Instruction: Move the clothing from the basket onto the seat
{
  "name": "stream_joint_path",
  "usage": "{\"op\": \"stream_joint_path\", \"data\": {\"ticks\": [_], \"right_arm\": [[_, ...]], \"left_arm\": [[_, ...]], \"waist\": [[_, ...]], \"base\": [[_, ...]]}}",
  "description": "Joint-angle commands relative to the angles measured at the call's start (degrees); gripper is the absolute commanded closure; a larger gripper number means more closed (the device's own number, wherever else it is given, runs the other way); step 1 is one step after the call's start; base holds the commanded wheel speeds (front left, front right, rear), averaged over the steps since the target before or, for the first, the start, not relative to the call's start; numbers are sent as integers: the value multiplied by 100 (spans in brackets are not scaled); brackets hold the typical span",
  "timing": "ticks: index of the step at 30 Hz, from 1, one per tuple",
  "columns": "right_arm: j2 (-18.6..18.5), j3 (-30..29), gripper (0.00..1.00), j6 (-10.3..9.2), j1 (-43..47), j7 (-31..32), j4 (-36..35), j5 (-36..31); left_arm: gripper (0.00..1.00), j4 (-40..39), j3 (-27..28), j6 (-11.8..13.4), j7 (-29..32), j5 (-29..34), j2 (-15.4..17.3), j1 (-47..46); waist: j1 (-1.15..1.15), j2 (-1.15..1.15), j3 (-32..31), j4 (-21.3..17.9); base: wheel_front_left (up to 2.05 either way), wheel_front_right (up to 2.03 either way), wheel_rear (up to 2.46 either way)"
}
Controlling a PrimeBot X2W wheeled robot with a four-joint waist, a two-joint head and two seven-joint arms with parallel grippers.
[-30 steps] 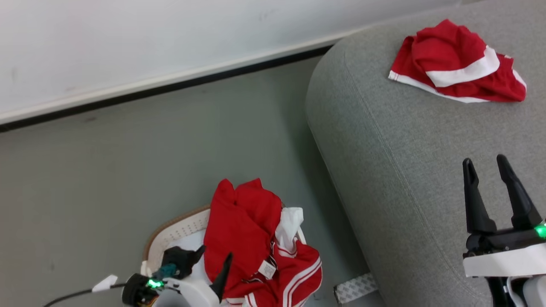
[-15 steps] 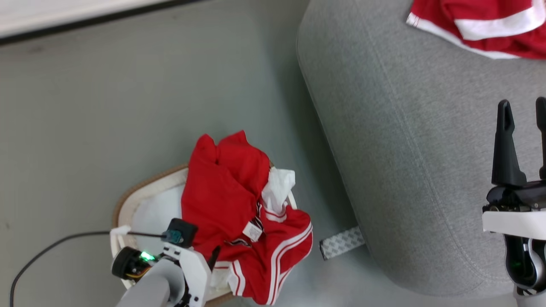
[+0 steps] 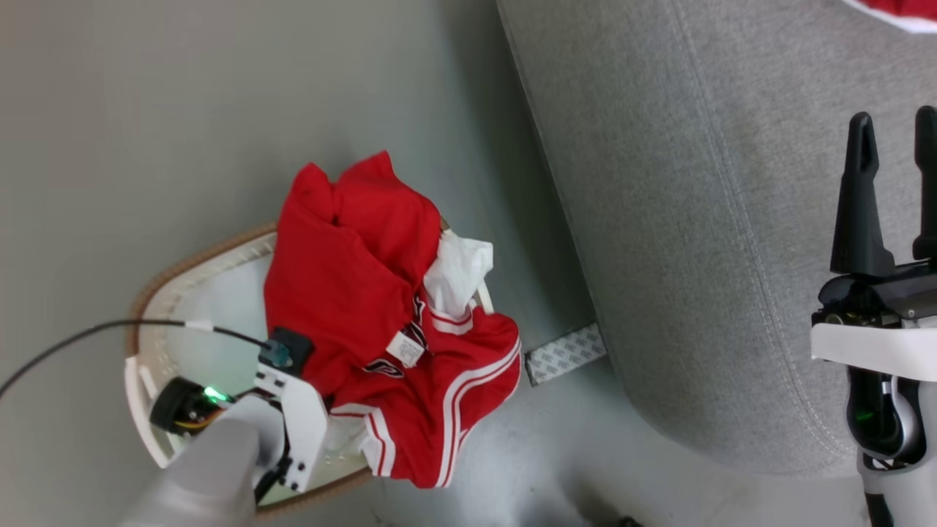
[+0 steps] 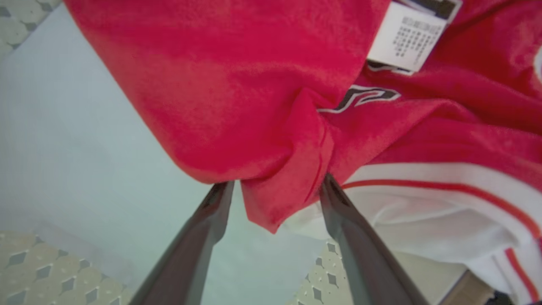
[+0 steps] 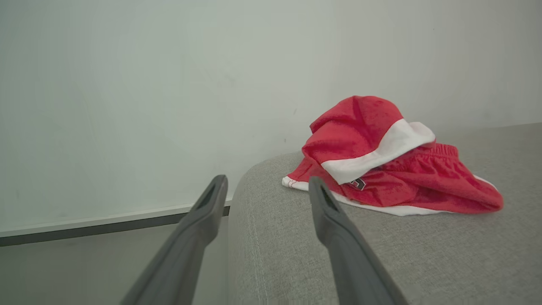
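Note:
Red clothing (image 3: 359,293) with white stripes lies heaped in the white, brown-rimmed basket (image 3: 190,267) and spills over its right rim. In the left wrist view my left gripper (image 4: 275,190) is open, with a fold of the red cloth (image 4: 283,199) hanging between its fingertips. A white label (image 4: 408,36) sits on the cloth above. My right gripper (image 3: 893,139) stands open above the grey seat (image 3: 695,219), holding nothing. A second red garment (image 5: 389,161) with a white band lies on the seat beyond the right gripper (image 5: 266,183).
A pale pad (image 4: 84,148) lines the basket floor. A grey patterned strip (image 3: 565,354) lies on the floor between basket and seat. A black cable (image 3: 73,340) runs to my left wrist. Behind the seat stands a white wall with a dark baseboard (image 5: 106,228).
The head camera has tilted down, so the whole picture has shifted. My left gripper has gone lower into the basket, to the edge of the red cloth. The right gripper stays open.

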Motion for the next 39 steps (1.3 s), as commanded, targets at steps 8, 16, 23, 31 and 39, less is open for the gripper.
{"op": "stream_joint_path", "data": {"ticks": [8, 16, 23, 31, 39], "right_arm": [[184, 64, 0, -13, -186, -1, -38, 19], [278, 107, 0, -13, -220, -2, 29, -41], [278, 121, 0, -13, -239, -2, 103, -72], [110, 42, 0, -13, -149, -2, 152, -181], [-68, 49, 0, -13, 62, -2, 276, -244]], "left_arm": [[0, 205, -193, 12, 200, -54, 191, -566], [100, 310, -157, 24, 93, -214, 138, -711], [100, 346, -174, 18, 36, -276, 119, -642], [100, 362, -229, 12, -259, -403, -145, -490], [100, 190, -319, 9, -900, -695, -491, -82]], "waist": [[-1, 0, 550, -254], [-1, 0, 578, -316], [-1, 0, 467, -293], [-1, 0, -25, -70], [-1, 0, -998, 282]], "base": [[0, 0, 0], [0, 0, 0], [0, 0, 0], [0, 0, 0], [0, 0, 0]]}}
